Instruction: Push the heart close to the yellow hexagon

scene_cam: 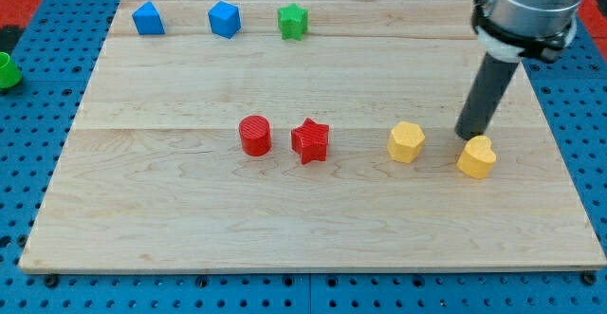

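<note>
Pale wooden tabletop (pixel 190 210) shows the job nearly done: my tip (pixel 465 136), a bare rod with no pincer whose state could be told, stands just above-left of the yellow heart-shaped block (pixel 476 157), which lies near the yellow hexagon block (pixel 406 142) but apart from it, leaving a short leftward push.

The arm (pixel 524 6) shows only its lowest part, cut off by the view's top. It is a wide round housing in pale silver-grey metal with a soft sheen. A dark band rings its lower rim, edged beneath by a thin white line. From under it comes a straight rod (pixel 486 91), round, matt dark grey to black, plain and unmarked, much narrower than the housing. My tip (pixel 467 135) is blunt and dark.
</note>
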Robot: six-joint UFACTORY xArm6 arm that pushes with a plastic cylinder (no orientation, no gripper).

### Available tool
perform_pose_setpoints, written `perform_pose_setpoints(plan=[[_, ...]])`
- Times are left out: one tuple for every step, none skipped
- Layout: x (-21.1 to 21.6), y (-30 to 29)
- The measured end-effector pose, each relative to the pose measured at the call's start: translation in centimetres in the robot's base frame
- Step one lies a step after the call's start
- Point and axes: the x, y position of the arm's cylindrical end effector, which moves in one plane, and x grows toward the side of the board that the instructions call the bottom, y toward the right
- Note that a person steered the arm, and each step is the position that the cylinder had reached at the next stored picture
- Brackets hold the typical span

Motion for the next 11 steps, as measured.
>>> perform_pose_setpoints(plan=[[-0.3,7.5],[7.1,8.4],[9.5,1.2],[5.7,1.1],[5.3,1.7],[6.2,1.7],[6.9,-1.0],[5.6,-1.2],[5.9,-1.0],[9.3,-8.7],[8.4,-19.1]])
